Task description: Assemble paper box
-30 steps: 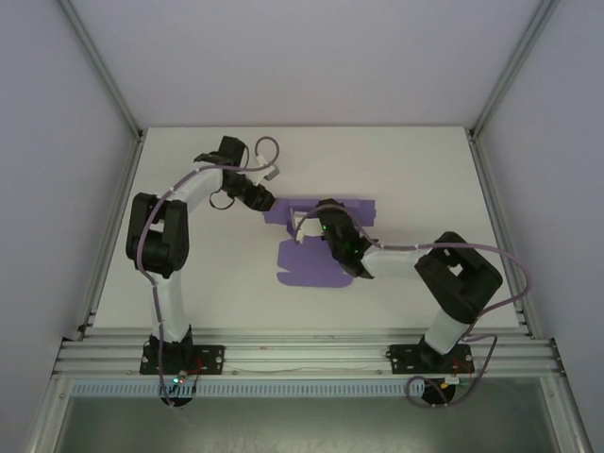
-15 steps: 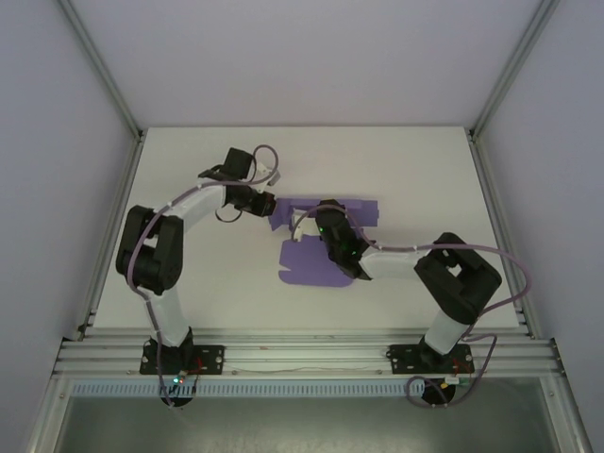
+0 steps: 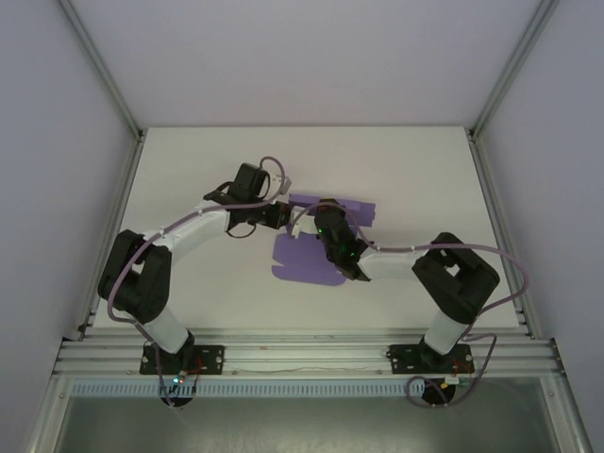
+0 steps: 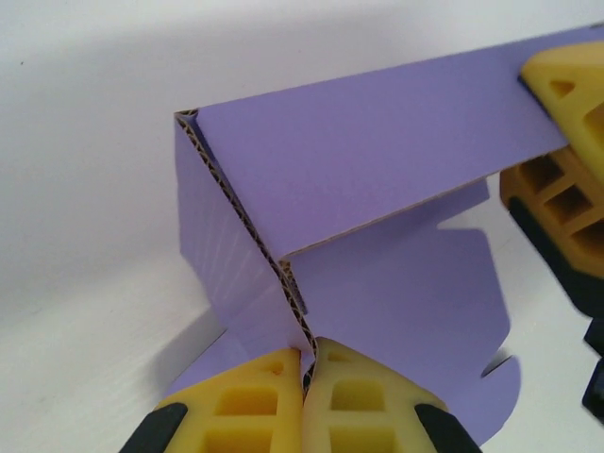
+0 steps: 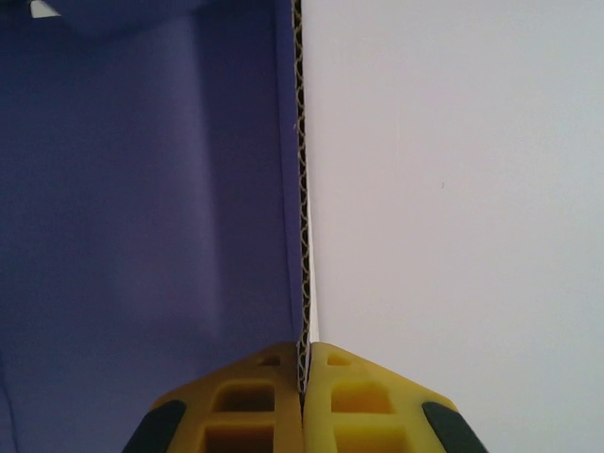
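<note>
The purple paper box [image 3: 304, 264] lies partly folded on the white table [image 3: 189, 283] between the two arms. In the left wrist view one wall of the paper box [image 4: 377, 160] stands upright and meets a side flap at a corner. My left gripper [image 4: 307, 363] is shut on the corrugated edge of that side flap. The right gripper's yellow fingers [image 4: 566, 142] pinch the standing wall at its far end. In the right wrist view my right gripper [image 5: 304, 363] is shut on the thin edge of the paper box [image 5: 142, 189]. From above, the left gripper [image 3: 284, 215] and right gripper [image 3: 310, 221] sit close together.
White walls and metal frame rails [image 3: 104, 236] border the table on the left, right and back. The arm bases are bolted to the rail [image 3: 302, 359] at the near edge. A cable [image 3: 269, 165] loops over the left wrist.
The left arm swung right and forward to the box's left end, and its gripper shut on a flap. The box shifted slightly. The right gripper kept its grip.
</note>
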You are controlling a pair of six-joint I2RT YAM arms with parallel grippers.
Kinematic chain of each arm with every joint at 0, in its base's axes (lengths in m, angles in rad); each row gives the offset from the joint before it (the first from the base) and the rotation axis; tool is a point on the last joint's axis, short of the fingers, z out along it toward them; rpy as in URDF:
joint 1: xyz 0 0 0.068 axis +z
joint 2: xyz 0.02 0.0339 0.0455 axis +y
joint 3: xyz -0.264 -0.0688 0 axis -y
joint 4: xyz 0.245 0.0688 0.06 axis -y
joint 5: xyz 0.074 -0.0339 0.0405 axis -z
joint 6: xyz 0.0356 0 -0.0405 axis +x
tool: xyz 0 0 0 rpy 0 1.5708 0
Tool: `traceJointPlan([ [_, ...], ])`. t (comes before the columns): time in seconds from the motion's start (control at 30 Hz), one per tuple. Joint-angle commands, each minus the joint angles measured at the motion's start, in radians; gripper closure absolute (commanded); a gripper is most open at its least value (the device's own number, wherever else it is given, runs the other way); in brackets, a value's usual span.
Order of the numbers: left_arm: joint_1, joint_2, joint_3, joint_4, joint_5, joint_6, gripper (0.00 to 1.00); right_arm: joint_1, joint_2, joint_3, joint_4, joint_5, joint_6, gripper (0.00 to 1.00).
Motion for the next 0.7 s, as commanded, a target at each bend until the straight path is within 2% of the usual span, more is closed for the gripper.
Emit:
traceJointPlan([
  [0.0,-0.033,-0.011,-0.035,0.189,0.016,-0.085,1.00,0.026,-0.010,-0.014,0.019,-0.089,0.105,1.00],
  [0.13,-0.036,0.012,-0.045,0.152,-0.091,-0.067,0.98,0.023,-0.013,-0.046,0.033,-0.094,0.112,1.00],
  [0.23,-0.037,0.020,-0.065,0.110,-0.160,-0.053,0.85,0.019,-0.027,-0.081,0.038,-0.117,0.116,1.00],
  [0.4,-0.037,-0.008,-0.138,0.142,-0.143,-0.063,0.82,0.017,-0.021,-0.135,0.086,-0.105,0.097,1.00],
  [0.53,-0.037,-0.029,-0.165,0.157,-0.137,-0.071,0.72,0.022,-0.010,-0.162,0.137,-0.079,0.075,1.00],
  [0.6,-0.036,-0.034,-0.173,0.158,-0.139,-0.072,0.59,0.024,-0.018,-0.173,0.119,-0.087,0.074,1.00],
  [0.67,-0.036,-0.038,-0.177,0.159,-0.138,-0.078,0.57,0.025,-0.016,-0.177,0.111,-0.085,0.071,1.00],
])
